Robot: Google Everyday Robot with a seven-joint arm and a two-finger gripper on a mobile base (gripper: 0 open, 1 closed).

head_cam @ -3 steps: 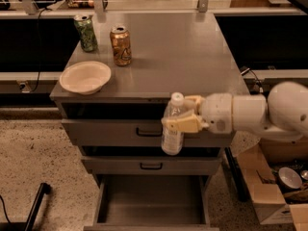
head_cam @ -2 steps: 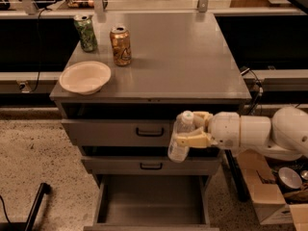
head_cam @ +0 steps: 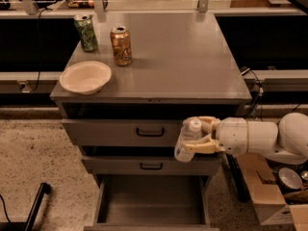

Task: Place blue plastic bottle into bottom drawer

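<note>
The blue plastic bottle [head_cam: 186, 141], clear with a white cap, is held roughly upright and slightly tilted in my gripper [head_cam: 202, 134]. The gripper is shut on it, with tan fingers [head_cam: 204, 147] around its body. It hangs in front of the two upper drawers, above the right part of the open bottom drawer [head_cam: 151, 203]. The bottom drawer is pulled out and looks bare inside. My white arm [head_cam: 260, 137] reaches in from the right.
On the grey cabinet top [head_cam: 183, 57] stand a green can [head_cam: 86, 32], an orange-gold can [head_cam: 121, 45] and a white bowl [head_cam: 85, 77]. Two shallower drawers with black handles [head_cam: 150, 132] are closed. Cardboard boxes [head_cam: 262, 191] sit at the right on the floor.
The gripper with the bottle has moved downward and slightly right, from the level of the top drawer to between the two upper drawers.
</note>
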